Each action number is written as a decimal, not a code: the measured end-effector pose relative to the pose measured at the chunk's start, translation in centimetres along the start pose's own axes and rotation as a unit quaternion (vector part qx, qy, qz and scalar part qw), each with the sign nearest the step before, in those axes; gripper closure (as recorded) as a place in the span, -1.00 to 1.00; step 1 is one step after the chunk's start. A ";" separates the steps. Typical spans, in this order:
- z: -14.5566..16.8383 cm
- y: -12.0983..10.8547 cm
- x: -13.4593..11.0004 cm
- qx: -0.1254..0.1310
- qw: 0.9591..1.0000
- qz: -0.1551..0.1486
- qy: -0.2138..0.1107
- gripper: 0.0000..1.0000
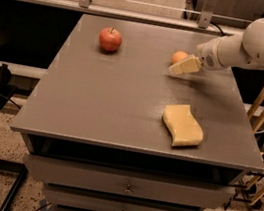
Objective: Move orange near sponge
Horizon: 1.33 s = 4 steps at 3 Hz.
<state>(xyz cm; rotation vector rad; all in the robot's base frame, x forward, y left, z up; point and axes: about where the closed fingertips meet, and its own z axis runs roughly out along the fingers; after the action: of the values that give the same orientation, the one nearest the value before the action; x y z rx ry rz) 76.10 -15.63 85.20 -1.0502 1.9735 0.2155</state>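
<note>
The orange (178, 57) is a small round fruit on the grey table (113, 99), at the back right. My gripper (182, 67) reaches in from the right on a white arm (254, 45) and sits right at the orange, partly covering its front side. The sponge (183, 125) is a pale yellow wavy-sided block lying flat near the table's front right, well in front of the orange and the gripper.
A red apple (110, 39) with a stem stands at the back left of the table. Drawers (128, 185) run below the table front. A wooden frame (263, 136) stands close to the table's right side.
</note>
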 end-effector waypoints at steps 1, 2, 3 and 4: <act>0.5 0.3 -0.3 -0.007 1.000 0.000 -0.003 -0.15; 0.3 0.4 -0.7 -0.017 1.000 0.005 -0.019 0.30; -2.1 0.6 -1.2 -0.032 0.999 -0.012 -0.033 0.78; -6.3 1.2 0.1 -0.040 0.999 -0.031 -0.013 1.00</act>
<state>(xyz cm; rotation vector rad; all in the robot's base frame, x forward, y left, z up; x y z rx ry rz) 71.27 -18.07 88.74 -1.1523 1.9199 0.2758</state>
